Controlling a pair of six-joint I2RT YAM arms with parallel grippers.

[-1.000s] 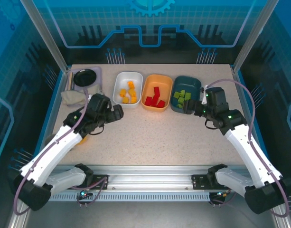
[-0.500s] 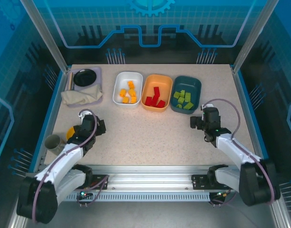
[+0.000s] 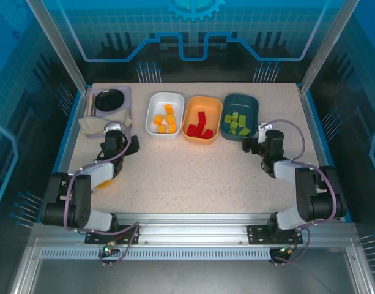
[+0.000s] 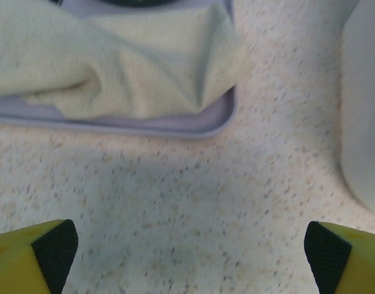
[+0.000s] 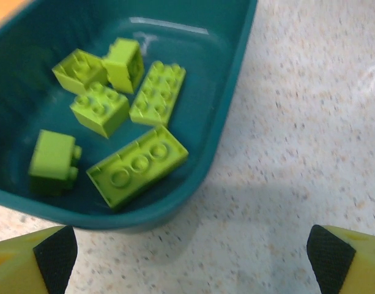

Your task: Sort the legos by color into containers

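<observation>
Sorting is being judged complete; parking is being called for.
Legos (image 5: 138, 162) are being held by colour in the white bin (image 3: 159, 100), orange bin (image 3: 207, 104) and teal bin (image 5: 231, 79); left claw (image 4: 187, 254) and right claw (image 5: 187, 260) are gaping, empty.

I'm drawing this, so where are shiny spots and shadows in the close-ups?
Right wrist view: a white shiny streak inside the teal bin, a soft shadow on the table beside it. Left wrist view: a grey shadow on the table near the tray; the white bin looks blurry.
</observation>
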